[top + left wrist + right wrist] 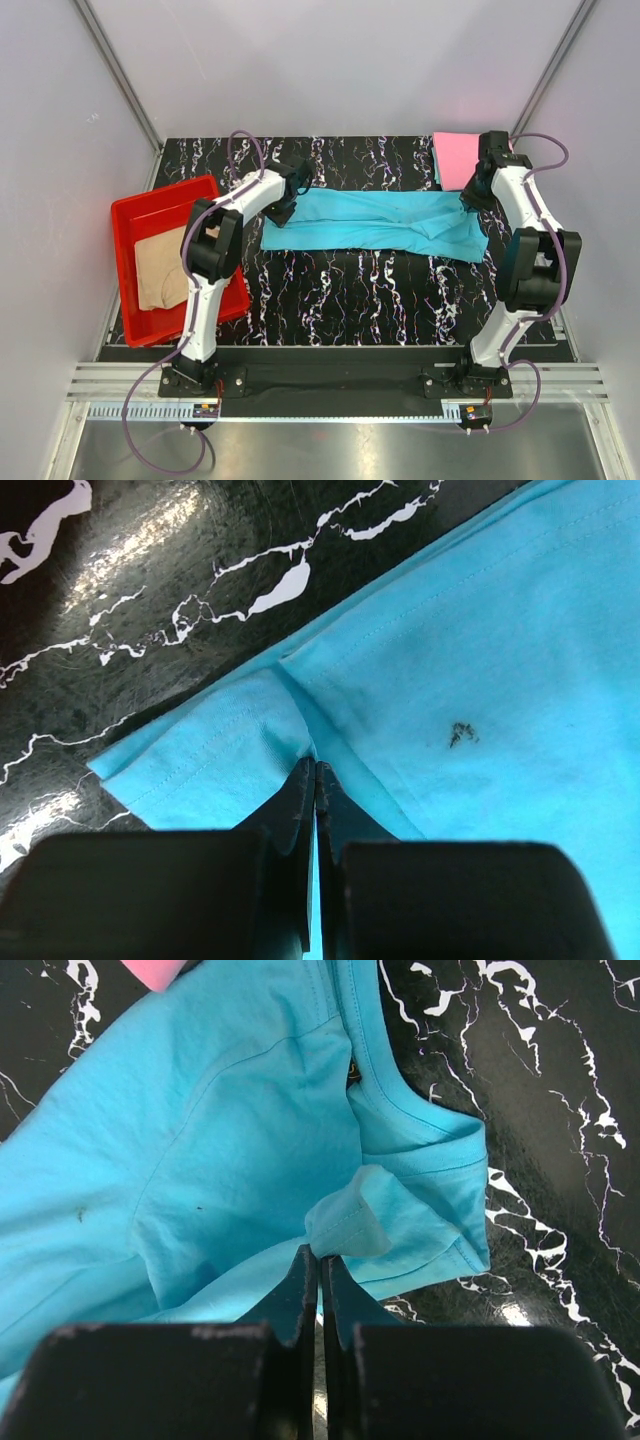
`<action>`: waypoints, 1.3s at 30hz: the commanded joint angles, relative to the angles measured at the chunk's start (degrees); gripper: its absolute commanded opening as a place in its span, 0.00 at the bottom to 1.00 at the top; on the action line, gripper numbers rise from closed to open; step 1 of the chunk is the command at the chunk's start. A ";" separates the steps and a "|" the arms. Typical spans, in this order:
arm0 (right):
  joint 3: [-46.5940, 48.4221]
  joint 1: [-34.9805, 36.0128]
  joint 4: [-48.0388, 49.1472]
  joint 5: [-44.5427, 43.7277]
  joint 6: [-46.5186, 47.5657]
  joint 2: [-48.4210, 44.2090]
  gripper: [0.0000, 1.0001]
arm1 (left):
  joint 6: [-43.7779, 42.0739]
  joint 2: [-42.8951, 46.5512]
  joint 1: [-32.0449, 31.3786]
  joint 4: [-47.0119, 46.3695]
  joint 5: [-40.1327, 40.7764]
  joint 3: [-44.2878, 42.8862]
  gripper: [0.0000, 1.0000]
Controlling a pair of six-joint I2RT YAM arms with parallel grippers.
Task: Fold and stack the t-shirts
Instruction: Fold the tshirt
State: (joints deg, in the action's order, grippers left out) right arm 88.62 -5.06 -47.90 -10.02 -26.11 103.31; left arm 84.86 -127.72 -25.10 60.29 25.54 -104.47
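Turquoise t-shirt (375,222) spread lengthwise on marbled black worktop (350,290), pinched at opposite ends by closed left tool (316,770) and right tool (319,1256).

Both arms extended forward; left tool (316,772), right tool (320,1260) pinched closed.

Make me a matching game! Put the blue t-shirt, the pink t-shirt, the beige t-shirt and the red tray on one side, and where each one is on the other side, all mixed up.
Things
1. blue t-shirt
2. pink t-shirt
3. beige t-shirt
4. red tray

Places
A. far right corner of the table
B. left side of the table
C. stretched across the middle of the table
D. lying inside the red tray

Right pairs: 1-C, 2-A, 3-D, 4-B
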 commanded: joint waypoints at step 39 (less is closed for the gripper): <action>0.86 -0.30 3.51 4.66 2.55 1.64 0.01 | -6.81 9.32 0.41 -4.30 5.93 0.39 0.49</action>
State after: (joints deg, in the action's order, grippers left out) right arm 89.76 -5.08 -46.11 -7.35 -23.77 107.55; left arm 79.61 -126.10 -24.93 56.93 27.57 -104.36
